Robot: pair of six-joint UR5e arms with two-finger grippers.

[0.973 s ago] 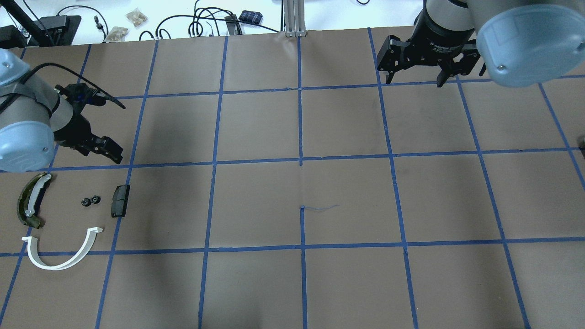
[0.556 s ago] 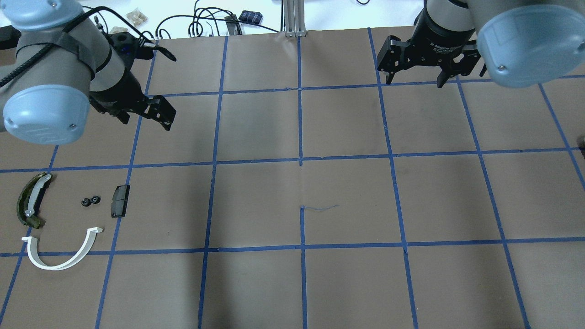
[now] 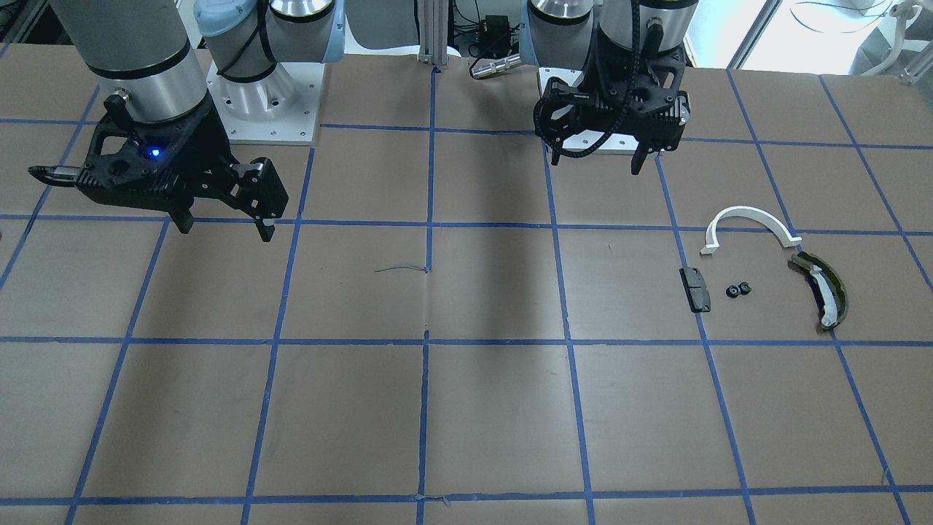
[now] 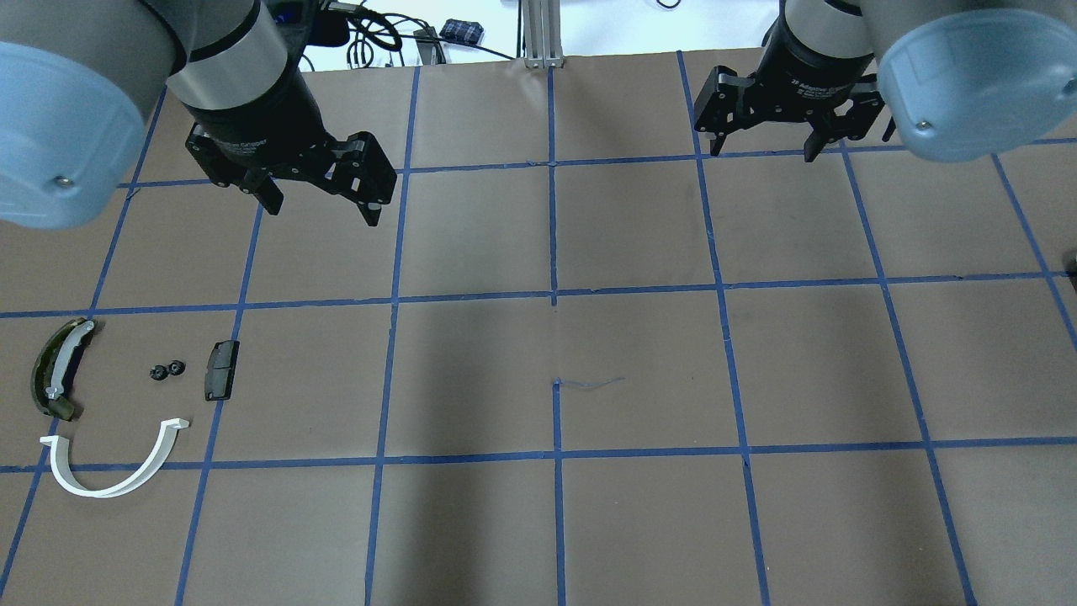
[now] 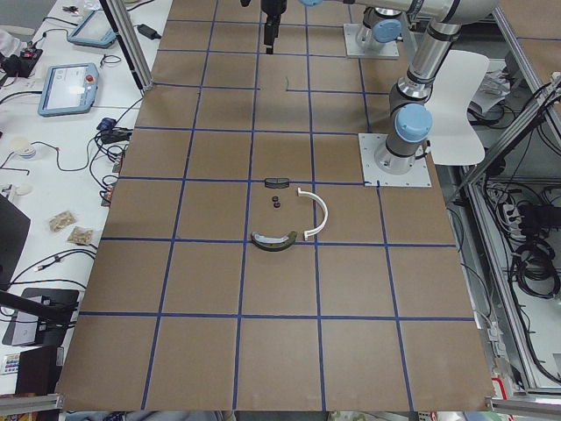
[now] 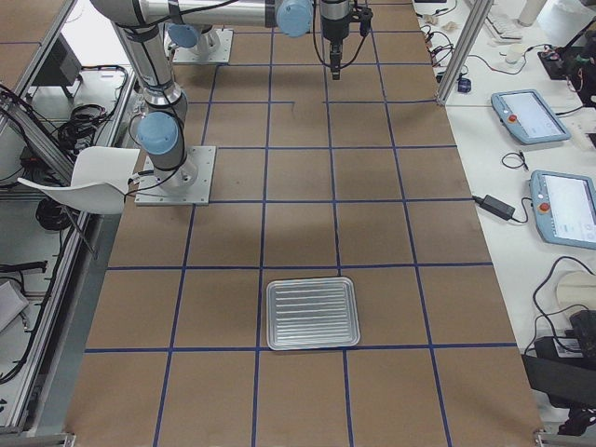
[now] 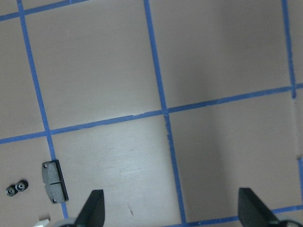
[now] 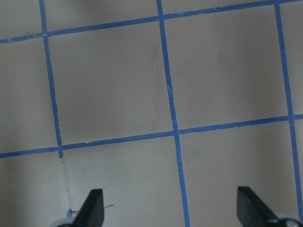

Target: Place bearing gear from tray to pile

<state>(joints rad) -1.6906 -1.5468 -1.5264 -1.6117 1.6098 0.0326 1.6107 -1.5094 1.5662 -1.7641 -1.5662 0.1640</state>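
Count, parts: two bearing gears (image 4: 167,369) are being counted, touching each other, lying in the pile (image 3: 758,273) on the table (image 4: 639,370) at the robot's left end. Around them are being noted one dark rectangular block (image 4: 221,370) just beside, one olive-green curved piece (image 4: 42,374) with a white insert on the other side, and one white half-ring arc (image 4: 103,492) near, on the robot's side.

Count, arms: two. The left pincer (image 4: 324,206) is being held wide above the table, well apart from the pile, with nothing between its fingers. The right pincer (image 4: 764,150) is likewise being held wide and unloaded, towards the far side.

Container: one ribbed metal tray (image 6: 312,313) is being seen near the table's right end, only its ribbed bottom showing.

Surface: brown covering is being divided into squares by blue tape (image 4: 471,296).

Room: two teach pendants (image 6: 529,116) and cables are being noted on a side bench; one white chair (image 6: 98,177) behind the arm bases.
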